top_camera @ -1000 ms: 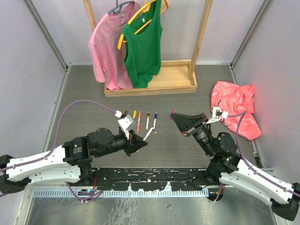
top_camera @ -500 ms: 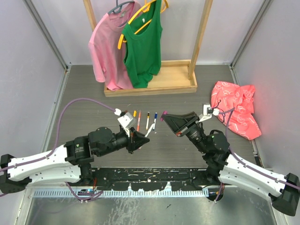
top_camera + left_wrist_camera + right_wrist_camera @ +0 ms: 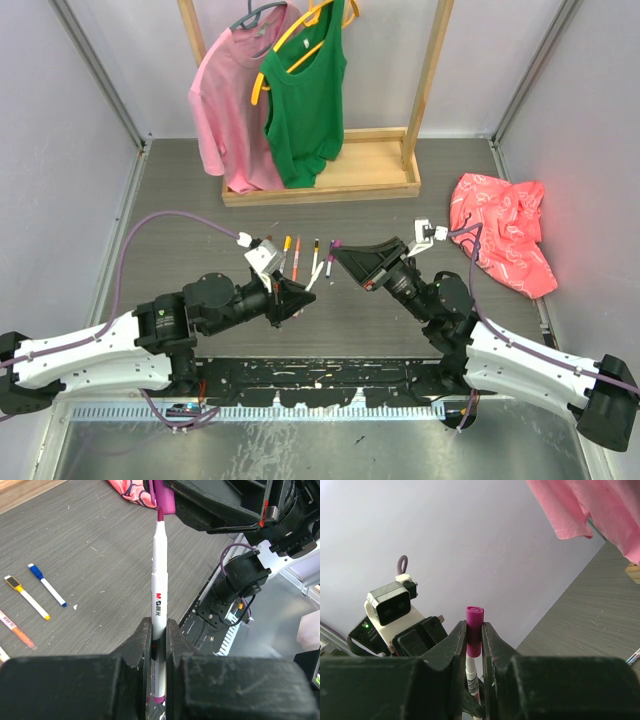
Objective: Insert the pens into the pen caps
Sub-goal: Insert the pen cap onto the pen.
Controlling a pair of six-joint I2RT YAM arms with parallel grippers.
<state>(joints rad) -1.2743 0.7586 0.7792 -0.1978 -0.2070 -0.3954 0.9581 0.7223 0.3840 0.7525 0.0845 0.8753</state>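
My left gripper (image 3: 291,300) is shut on a white pen with a magenta end (image 3: 158,580) and holds it above the table, pointing up and right. My right gripper (image 3: 346,258) is shut on a magenta pen cap (image 3: 474,622). The cap (image 3: 162,495) sits right at the pen's tip, and the dark tip still shows just below the cap's mouth. In the right wrist view the pen (image 3: 471,675) runs down from the cap's underside. Several other pens (image 3: 297,256) lie in a row on the table behind the grippers, among them a blue-ended pen (image 3: 47,585) and a yellow-ended pen (image 3: 27,597).
A wooden clothes rack (image 3: 320,185) with a pink shirt (image 3: 232,100) and a green top (image 3: 305,100) stands at the back. A pink-red cloth (image 3: 505,225) lies at the right. Grey walls close in both sides.
My right gripper has moved left with the magenta cap, from well apart to meeting the pen's tip. My left gripper has barely moved, still holding the pen.
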